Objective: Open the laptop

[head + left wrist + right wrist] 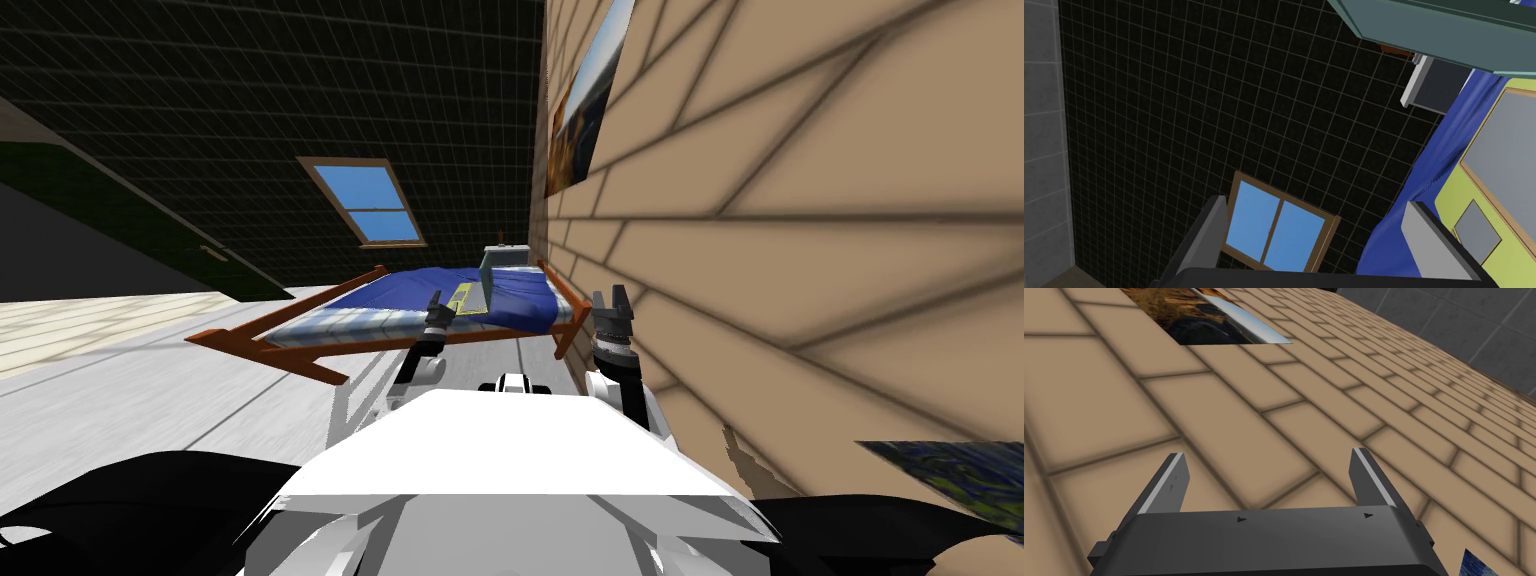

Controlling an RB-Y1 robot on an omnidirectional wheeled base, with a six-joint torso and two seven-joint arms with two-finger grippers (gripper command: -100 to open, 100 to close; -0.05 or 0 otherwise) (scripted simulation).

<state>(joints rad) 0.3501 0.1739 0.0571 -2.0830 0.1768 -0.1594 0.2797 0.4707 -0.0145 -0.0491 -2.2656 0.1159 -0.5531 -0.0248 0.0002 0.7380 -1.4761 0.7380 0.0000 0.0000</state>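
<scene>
The laptop (478, 290) lies on the blue bed cover (520, 295), its yellow-green base flat and its grey-green lid standing upright. In the left wrist view the base (1499, 200), with a grey keyboard panel and touchpad, sits just beside my left gripper, and the lid (1439, 30) stands beyond it. My left gripper (437, 306) (1324, 235) hovers at the bed's near edge, close to the laptop's base, open and empty. My right gripper (611, 303) (1269, 483) is raised beside the brick wall, open and empty.
The bed (300, 345) has a red-brown wooden frame and stands against the tan brick wall (800, 250). A grey nightstand (505, 255) stands past the bed's far end. A window (365, 205) sits in the dark tiled wall. Pale floor stretches out on the left.
</scene>
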